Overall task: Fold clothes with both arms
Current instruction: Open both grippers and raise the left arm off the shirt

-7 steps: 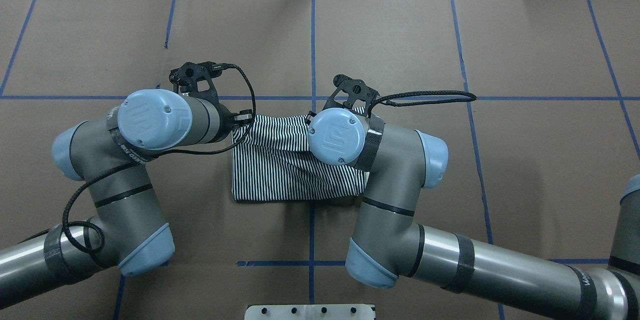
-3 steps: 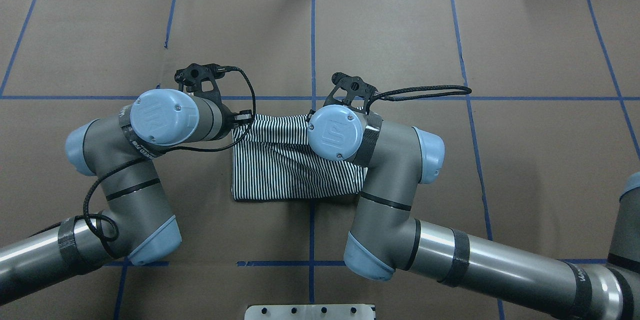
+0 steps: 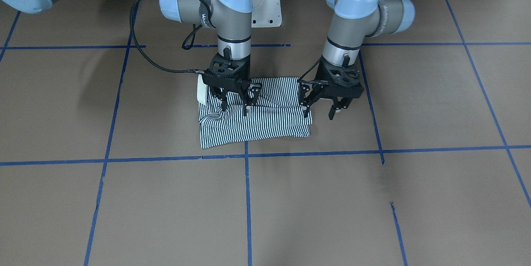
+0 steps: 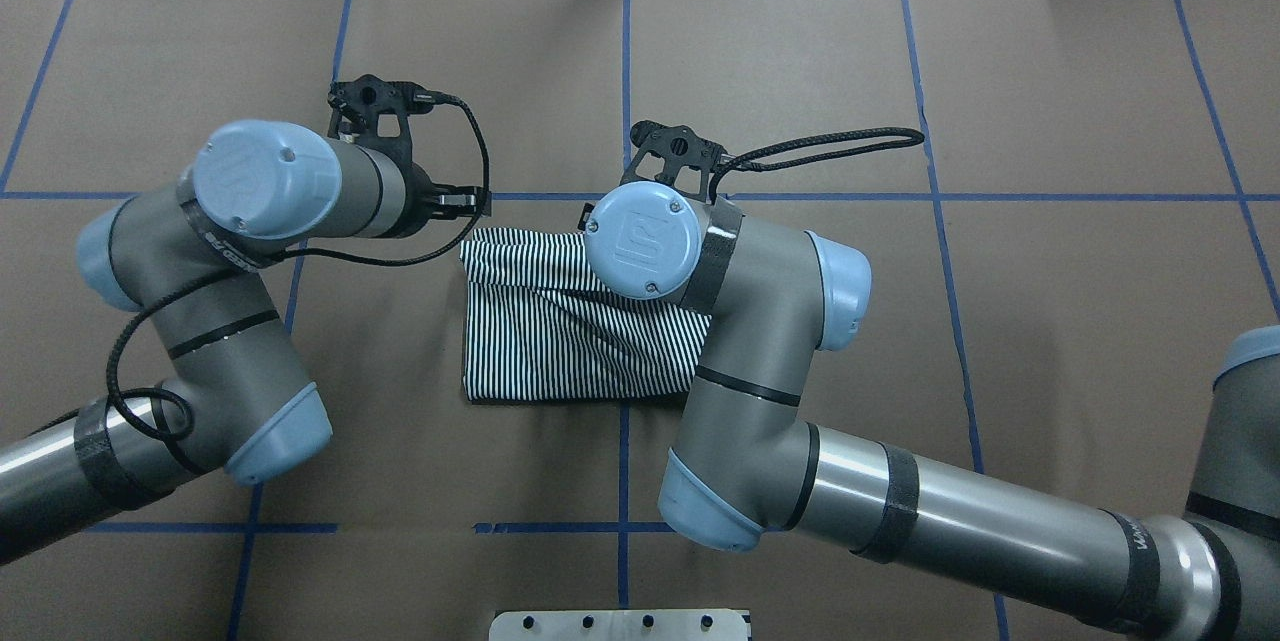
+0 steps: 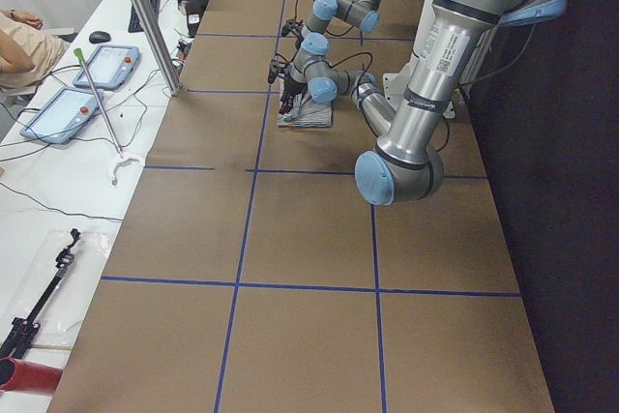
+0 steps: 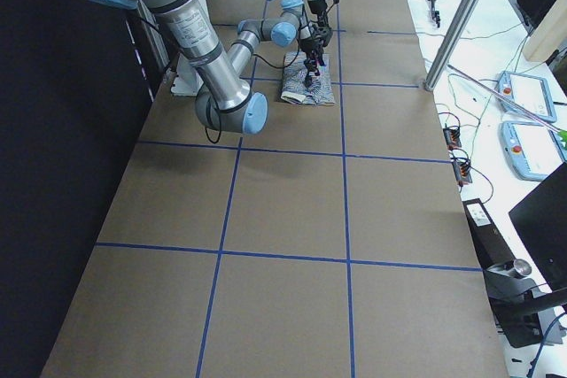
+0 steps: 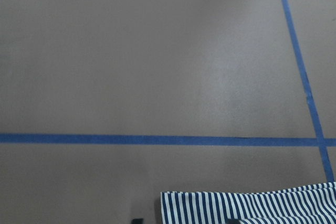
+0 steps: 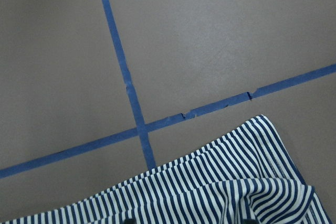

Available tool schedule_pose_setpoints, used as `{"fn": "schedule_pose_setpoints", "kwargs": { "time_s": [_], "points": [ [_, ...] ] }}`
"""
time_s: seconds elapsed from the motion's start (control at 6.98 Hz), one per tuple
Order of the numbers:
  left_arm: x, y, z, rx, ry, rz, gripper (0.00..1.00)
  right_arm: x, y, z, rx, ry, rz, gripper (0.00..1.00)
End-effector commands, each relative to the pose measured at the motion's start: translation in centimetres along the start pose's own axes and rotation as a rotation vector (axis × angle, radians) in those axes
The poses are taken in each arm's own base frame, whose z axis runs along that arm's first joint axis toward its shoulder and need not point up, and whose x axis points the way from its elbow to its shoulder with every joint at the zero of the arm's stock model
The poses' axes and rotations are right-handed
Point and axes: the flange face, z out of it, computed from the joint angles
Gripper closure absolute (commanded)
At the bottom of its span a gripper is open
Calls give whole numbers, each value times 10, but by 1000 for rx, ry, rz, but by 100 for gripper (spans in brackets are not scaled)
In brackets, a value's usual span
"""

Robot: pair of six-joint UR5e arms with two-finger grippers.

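Two silver-grey arms with light blue joint caps reach over the brown worktop (image 4: 900,71), which is marked into squares by blue tape lines (image 4: 625,71). One striped polo shirt (image 4: 560,341), navy and white, lies folded into a rough rectangle near the middle of the worktop. It sits across the centre tape line and just short of the cross line on its far side. Its upper layer is creased and bunched toward the right, and a plain white part (image 3: 201,89) pokes out at its near right corner. The right arm (image 4: 760,361) bends over the shirt. The right fingers (image 3: 224,106) point down over the right half of the cloth, spread apart with nothing between them; whether their tips touch the fabric I cannot tell. The left arm (image 4: 230,321) stands at the shirt's left side. The left fingers (image 3: 306,110) are likewise spread and empty, one above the shirt's left edge and the other over bare worktop just beside it. Each wrist camera shows only a striped strip of the shirt along its bottom edge, with tape lines on the worktop beyond.
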Motion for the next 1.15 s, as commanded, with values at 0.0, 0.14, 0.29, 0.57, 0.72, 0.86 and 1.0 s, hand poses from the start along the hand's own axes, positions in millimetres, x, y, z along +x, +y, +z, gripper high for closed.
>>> {"fn": "schedule_pose_setpoints", "kwargs": {
  "time_s": [0.0,0.14,0.29,0.57,0.72,0.86,1.0],
  "points": [
    [-15,-11,-5,-9,4,30,0,-1,31,5,-38,23,-204,0],
    [-15,-10,-5,-10,3,26,0,5,44,20,-49,63,-316,0],
    [-14,-9,-4,-12,4,23,0,6,46,35,-53,95,-357,0],
    [-14,-8,-4,-13,4,13,0,11,46,49,-50,125,-428,0],
    [-14,-7,-3,-15,3,14,0,14,46,55,-53,137,-443,0],
    [-14,-7,-3,-15,3,14,0,13,43,54,-54,134,-457,0],
    [-14,-7,-3,-15,3,12,0,9,37,45,-55,112,-459,0]
  ]
}}
